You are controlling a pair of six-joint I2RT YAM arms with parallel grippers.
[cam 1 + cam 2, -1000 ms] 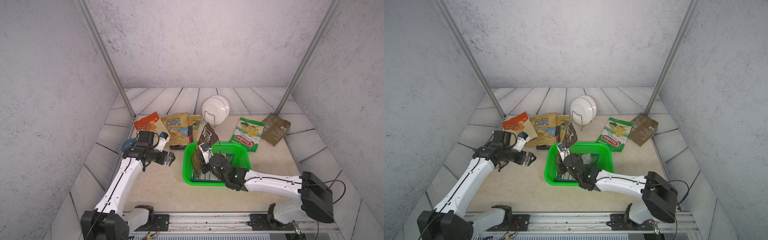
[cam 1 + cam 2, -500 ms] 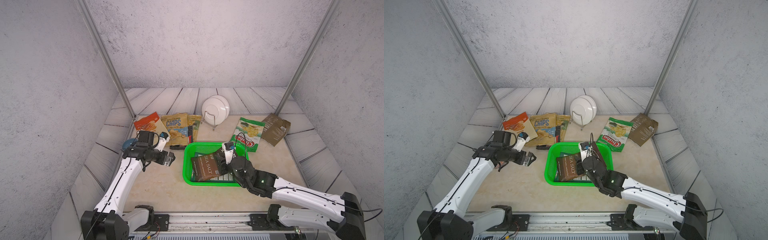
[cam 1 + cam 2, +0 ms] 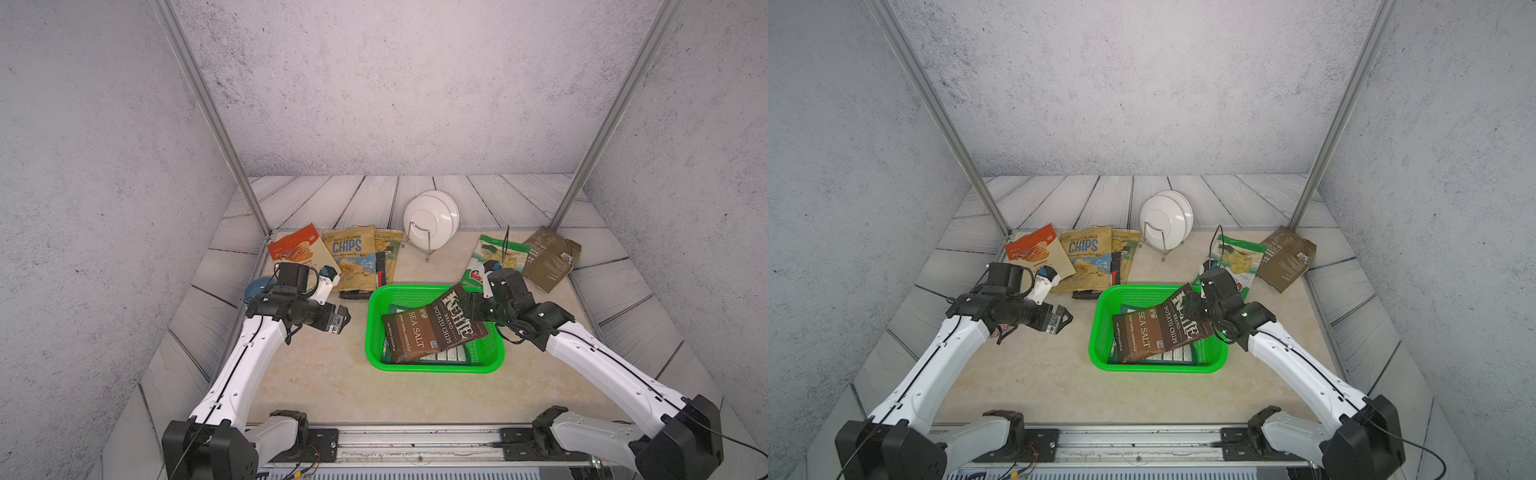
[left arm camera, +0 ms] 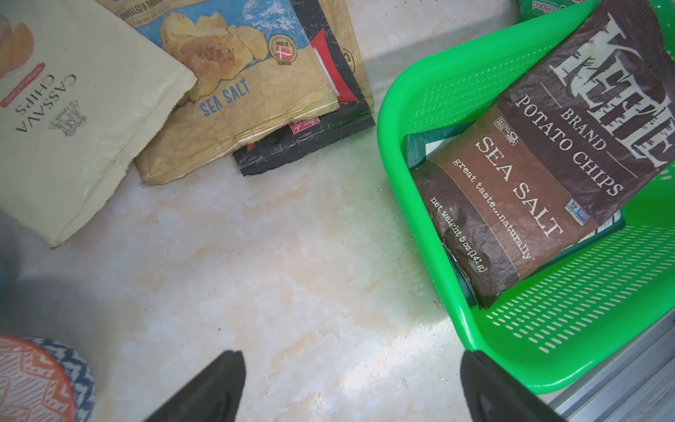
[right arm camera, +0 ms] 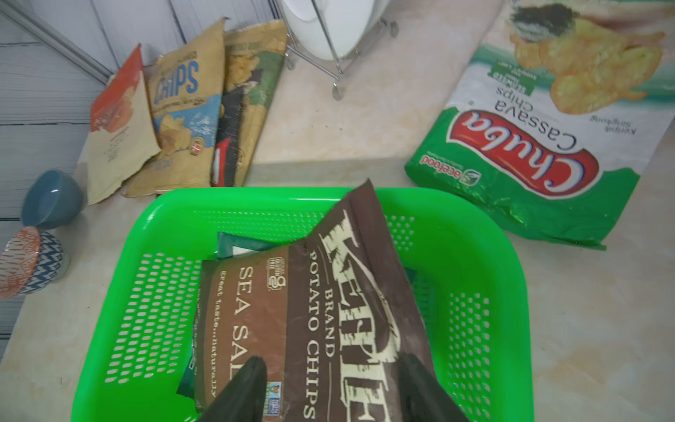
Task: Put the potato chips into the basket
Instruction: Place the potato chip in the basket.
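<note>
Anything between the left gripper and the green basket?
Nothing. Only bare tabletop separates the left gripper from the basket. Both top views show it, and the left wrist view agrees.

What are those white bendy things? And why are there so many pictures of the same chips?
They are two robot arms, each ending in a two-fingered gripper. Two pictures look down from above on the whole table; the other two come from small cameras on each wrist. On the table lie chip bags, such as the CHIPS bag and a green bag, plus white plates and a blue bowl. A Kettle bag lies in the green basket on top of another bag. The right gripper is open over it; the left gripper is open too, holding nothing.
</note>
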